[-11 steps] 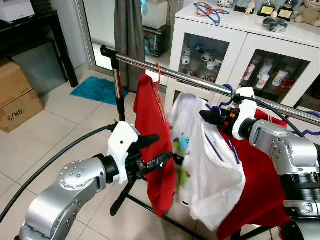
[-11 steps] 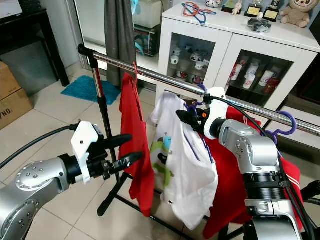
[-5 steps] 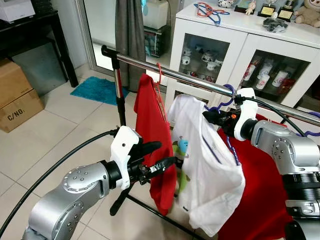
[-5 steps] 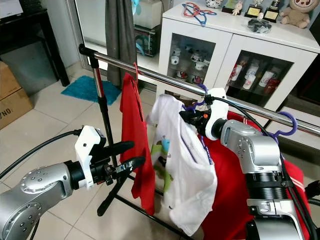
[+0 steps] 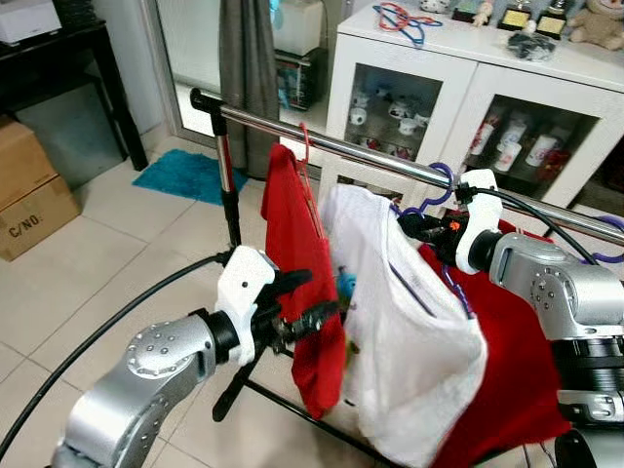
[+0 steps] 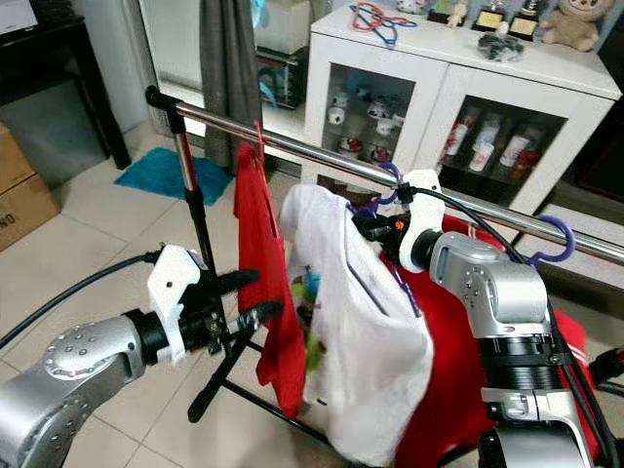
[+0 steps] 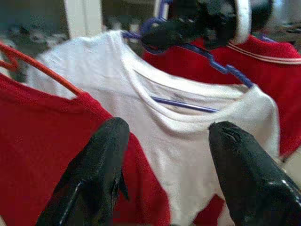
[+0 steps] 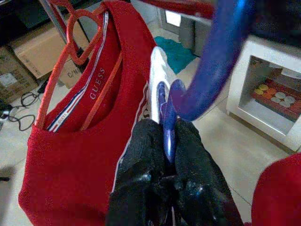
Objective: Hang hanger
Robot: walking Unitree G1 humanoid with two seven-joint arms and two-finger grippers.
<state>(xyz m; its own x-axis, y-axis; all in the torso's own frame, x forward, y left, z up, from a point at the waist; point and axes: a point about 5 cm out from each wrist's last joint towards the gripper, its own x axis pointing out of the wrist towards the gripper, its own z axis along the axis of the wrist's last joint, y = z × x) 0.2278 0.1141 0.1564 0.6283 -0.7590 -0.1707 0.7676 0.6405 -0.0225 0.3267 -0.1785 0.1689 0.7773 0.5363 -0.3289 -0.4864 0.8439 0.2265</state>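
Right gripper [image 5: 408, 226] pinches the purple hanger [image 8: 170, 123] by its neck — hook over the rail [image 5: 361, 156]; left gripper [image 5: 314, 300], fingers spread, below the rail.

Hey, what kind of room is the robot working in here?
Most likely a living area of a home used for drying or storing laundry: a metal clothes rail hung with a red T-shirt, a white glass-door cabinet holding cups and trophies, and a tiled floor with a teal mat.
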